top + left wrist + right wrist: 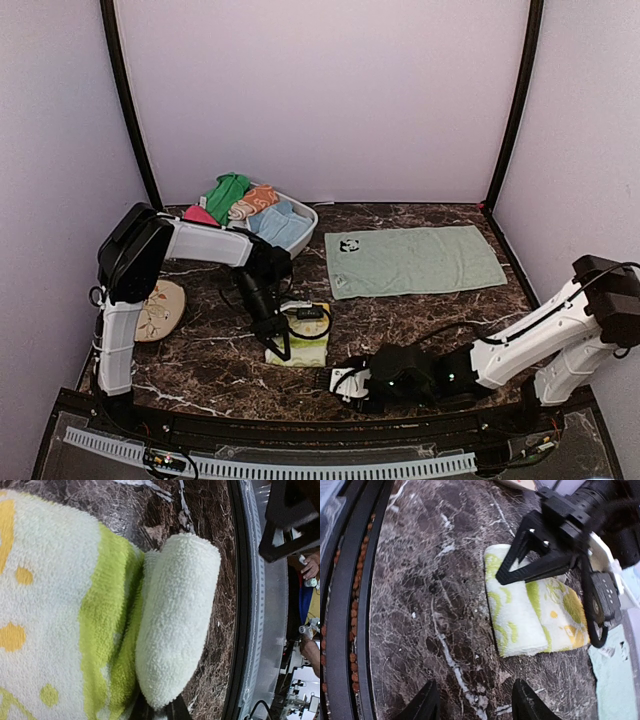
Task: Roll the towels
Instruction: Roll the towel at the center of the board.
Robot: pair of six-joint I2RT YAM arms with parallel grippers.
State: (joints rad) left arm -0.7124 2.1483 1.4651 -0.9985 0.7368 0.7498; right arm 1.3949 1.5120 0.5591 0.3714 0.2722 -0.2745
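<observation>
The yellow-lime patterned towel (300,347) lies near the table's front, with its near end turned into a short roll (175,625). My left gripper (277,343) reaches down onto it and is shut on the roll's end (156,707). In the right wrist view the towel (532,617) lies ahead, with the left gripper (530,562) on its far end. My right gripper (346,381) is open and empty just above the table, right of the towel; its fingertips (423,704) stand partway apart. The pale mint towel (412,260) with a panda patch lies flat at the back right. A hot-pink cloth (199,214) shows in the basket.
A white basket (309,217) at the back left holds several bunched cloths in green, orange and blue. A round patterned coaster (160,308) lies at the left by the left arm's base. The table's black front rim (350,605) runs close by my right gripper.
</observation>
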